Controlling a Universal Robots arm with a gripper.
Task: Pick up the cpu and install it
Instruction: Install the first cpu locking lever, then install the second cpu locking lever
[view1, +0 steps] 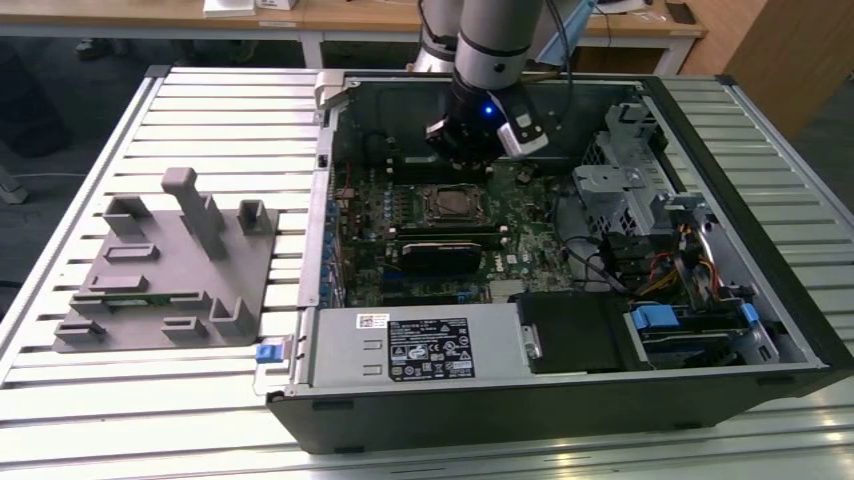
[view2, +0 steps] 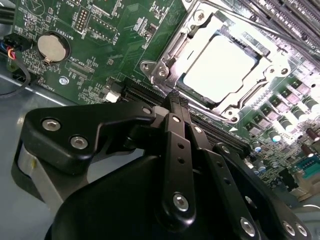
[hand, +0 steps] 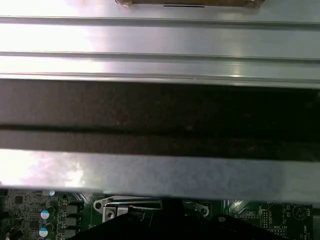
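- Computer case (view1: 747, 330): laid open on the slatted surface (view1: 160, 420).
- Claw (view2: 176, 102): held near the socket (view2: 165, 65), fingers seen pressed together, nothing grasped.
- Cpu (view2: 218, 70): seated in the socket; placement judged done, latching judged outstanding.

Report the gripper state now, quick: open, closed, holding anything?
Gripper: closed, fingers together and empty, above the motherboard. The cpu sits in the socket, not held.
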